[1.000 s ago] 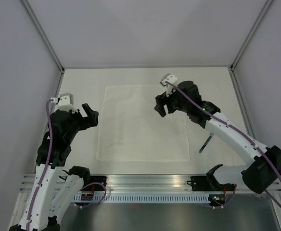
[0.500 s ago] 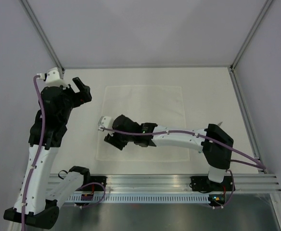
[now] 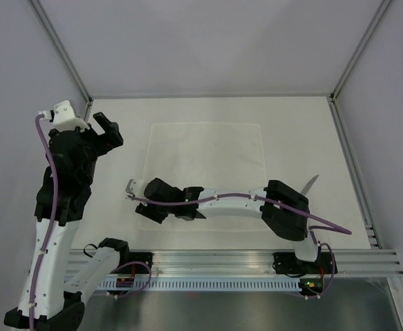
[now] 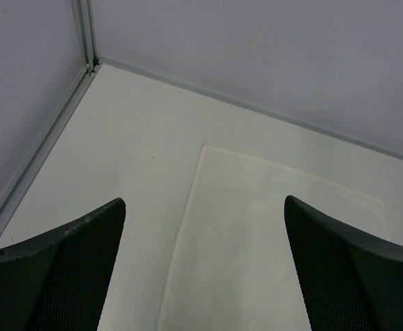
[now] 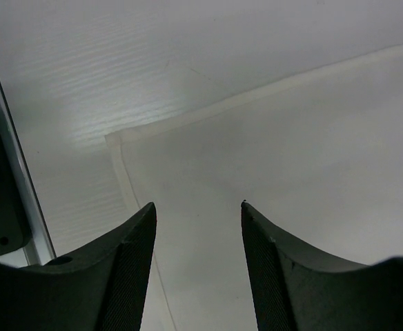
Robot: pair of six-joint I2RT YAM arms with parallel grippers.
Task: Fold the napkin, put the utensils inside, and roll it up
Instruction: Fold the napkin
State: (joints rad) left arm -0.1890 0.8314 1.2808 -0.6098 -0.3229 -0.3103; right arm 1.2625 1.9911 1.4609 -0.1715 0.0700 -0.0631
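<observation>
Seemingly hovering, right gripper (image 5: 198,207) over napkin (image 5: 312,152) corner

The napkin (image 3: 208,158) is plain white on a cream table (image 3: 298,131). White arms (image 3: 46,234) carry black joints and purple cables (image 3: 52,193). The left claw (image 4: 205,207) and right claw (image 5: 198,207) are black, finely dotted inside.

We see the large white square napkin (image 3: 208,155) as soft matt cloth with a faintly raised hem. The pale worktop (image 3: 298,138) around the napkin looks smooth and matt, with fine streaks by the napkin's corner. Nearer than the napkin runs a brushed silver metal rail (image 3: 257,261). The right claw (image 5: 198,205) over the napkin and the left claw (image 4: 203,200) beside it have black matt plastic fingers (image 5: 129,276) with finely dimpled inner faces.
</observation>
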